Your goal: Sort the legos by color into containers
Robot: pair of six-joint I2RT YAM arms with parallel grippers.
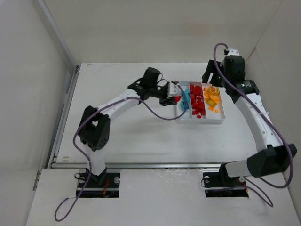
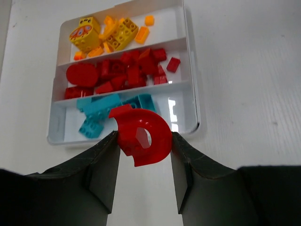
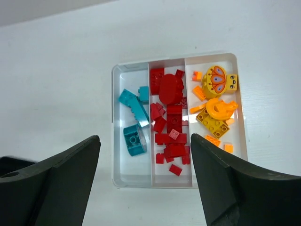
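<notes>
Finding: the left tool [image 2: 144,136] is clamped on a red curved piece [image 2: 160,139], gripped across its rim, hanging at the left side of the white tray [image 3: 114,141]. The tray lies toward the far right corner of the desk [image 1: 131,132]. The right tool [image 3: 145,137] hovers above the tray, jaws wide apart and empty.

Contents: teal legos [image 2: 101,106] lie in the left compartment [image 2: 176,106], red legos [image 2: 131,70] in the middle one [image 2: 183,70], and orange-yellow legos [image 2: 120,33] in the right one.

Risks, as judged:
- A release here would probably put the red piece among the teal, or on the rim, because the red compartment lies one divider further on
- The hold is on a curved edge, so the piece may swivel or slip in transit
- The middle compartment is crowded, and a large piece may perch on the pile and tip over a divider
- Both arms converge on the tray, so contact between them is possible
</notes>
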